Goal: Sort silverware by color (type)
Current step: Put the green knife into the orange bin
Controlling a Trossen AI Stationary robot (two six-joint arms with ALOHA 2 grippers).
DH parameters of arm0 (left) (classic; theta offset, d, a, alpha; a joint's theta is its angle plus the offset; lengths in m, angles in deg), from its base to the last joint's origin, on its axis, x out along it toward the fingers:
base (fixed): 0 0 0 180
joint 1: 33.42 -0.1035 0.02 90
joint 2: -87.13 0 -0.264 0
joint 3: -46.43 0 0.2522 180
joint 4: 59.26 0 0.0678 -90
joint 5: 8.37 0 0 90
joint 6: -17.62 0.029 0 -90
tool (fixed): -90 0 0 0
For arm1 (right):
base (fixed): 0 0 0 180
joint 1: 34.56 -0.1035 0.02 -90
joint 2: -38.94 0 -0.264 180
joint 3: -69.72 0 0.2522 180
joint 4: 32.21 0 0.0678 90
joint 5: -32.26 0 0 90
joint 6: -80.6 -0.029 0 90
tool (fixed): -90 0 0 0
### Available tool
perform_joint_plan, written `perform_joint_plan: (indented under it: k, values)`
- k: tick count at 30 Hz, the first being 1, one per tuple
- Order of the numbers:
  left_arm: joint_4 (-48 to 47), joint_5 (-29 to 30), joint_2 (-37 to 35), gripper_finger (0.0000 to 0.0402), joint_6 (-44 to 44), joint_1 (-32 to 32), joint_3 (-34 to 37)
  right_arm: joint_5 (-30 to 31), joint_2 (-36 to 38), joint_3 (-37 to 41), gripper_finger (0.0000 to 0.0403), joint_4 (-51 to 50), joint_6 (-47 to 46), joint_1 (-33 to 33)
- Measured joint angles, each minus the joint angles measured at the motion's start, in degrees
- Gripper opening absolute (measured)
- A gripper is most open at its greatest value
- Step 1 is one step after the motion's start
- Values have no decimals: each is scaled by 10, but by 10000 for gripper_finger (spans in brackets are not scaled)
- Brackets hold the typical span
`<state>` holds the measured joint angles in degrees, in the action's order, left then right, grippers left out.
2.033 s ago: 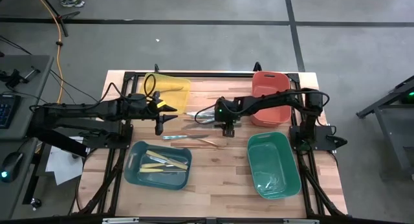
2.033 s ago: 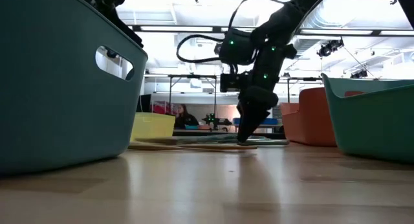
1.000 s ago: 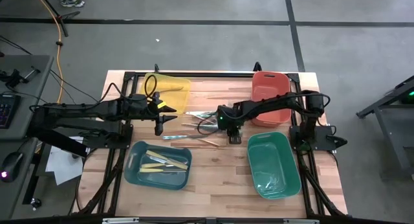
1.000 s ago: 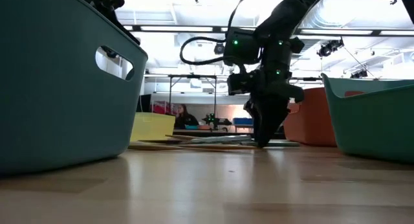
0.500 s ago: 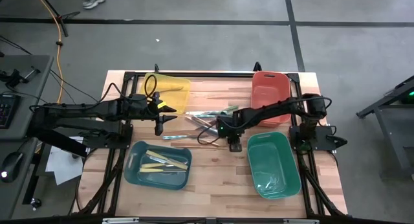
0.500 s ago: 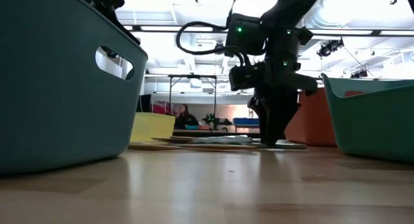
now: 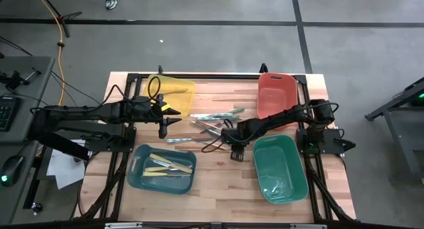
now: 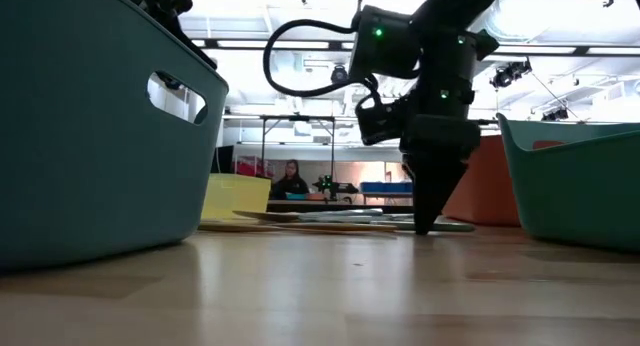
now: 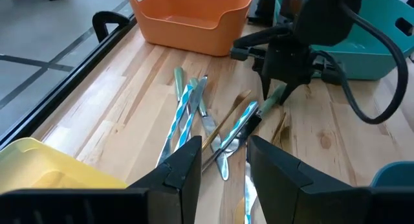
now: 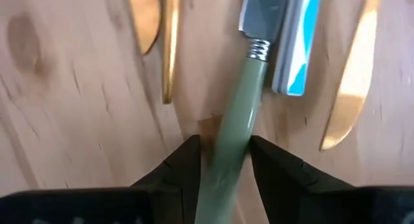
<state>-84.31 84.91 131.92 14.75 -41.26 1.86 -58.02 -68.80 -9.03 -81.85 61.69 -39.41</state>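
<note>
Loose silverware (image 7: 212, 123) lies heaped on the wood table between the bins: teal-tinted, silver and gold pieces. My right gripper (image 7: 235, 151) stands at the near right end of the heap, pointing down, part open around a green-handled knife (image 9: 259, 111). Its fingertips (image 8: 425, 224) reach down to the table. My left gripper (image 7: 163, 128) hangs above the table to the left of the heap. It is open (image 9: 223, 169), with nothing between its fingers. My right gripper has the knife's green handle (image 10: 233, 140) between its two fingers, which come from above and stand across the handle. The knife lies flat on the table. Its silver blade (image 10: 272, 17) points away, in among the other pieces.
A yellow bin (image 7: 173, 91) stands far left and an orange bin (image 7: 277, 96) far right. A blue-teal bin (image 7: 162, 168) near left holds cream-yellow pieces, and a green bin (image 7: 279, 166) stands near right, close beside my right gripper. Gold pieces (image 10: 152, 23) lie by the knife.
My right gripper has moved toward the table's near edge, staying low at the table, and has rolled about its own axis. The green-handled knife has slid along the table with it. Other pieces of the heap have shifted and fanned out.
</note>
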Motion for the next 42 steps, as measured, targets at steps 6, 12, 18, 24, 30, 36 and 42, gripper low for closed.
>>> perform_joint_plan:
  k: [6,12,18,24,30,36,42]
  values:
    - [0,0,0,117,0,0,0,6,-8,-1,122,-11,-93,-5]
    - [-2,0,0,117,-1,0,0,2,-32,-4,122,-18,-106,-5]
    - [-4,0,0,117,-1,0,0,12,-37,-5,86,-22,-84,-4]
    - [-5,0,0,117,-1,0,0,8,-37,-5,32,-27,-66,3]
    - [-5,0,0,117,-5,0,0,10,-36,-5,32,-28,-63,3]
    - [-1,14,0,117,-5,0,0,4,-22,-6,32,-37,-61,3]
    - [4,19,0,117,-14,0,0,-9,4,-22,18,-88,-51,2]
